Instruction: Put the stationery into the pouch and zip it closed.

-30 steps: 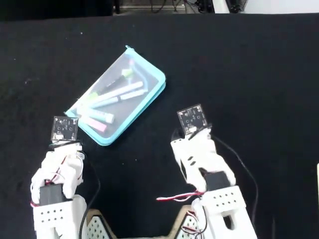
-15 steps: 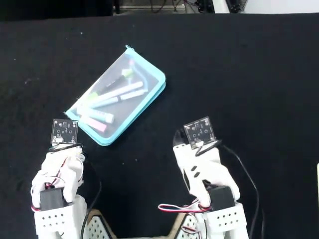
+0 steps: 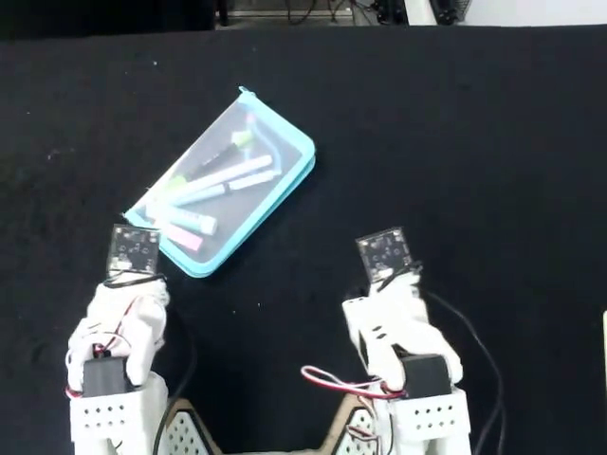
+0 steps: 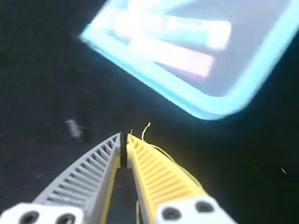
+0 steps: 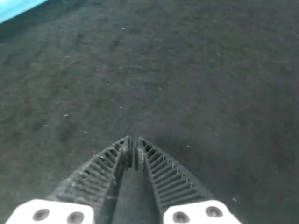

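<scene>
On table [image 3: 474,142]: one pouch [image 3: 223,194], two arms [image 3: 119,322] [image 3: 398,327] nearby.

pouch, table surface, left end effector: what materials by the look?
Pouch: frosted translucent plastic panel, probably soft vinyl; the pens show through blurred. Light blue edging looks like fabric tape. Table surface: matte black cloth or felt, given lint specks and no glare. Left end effector: ribbed hard plastic, grey and yellow, possibly printed.
</scene>
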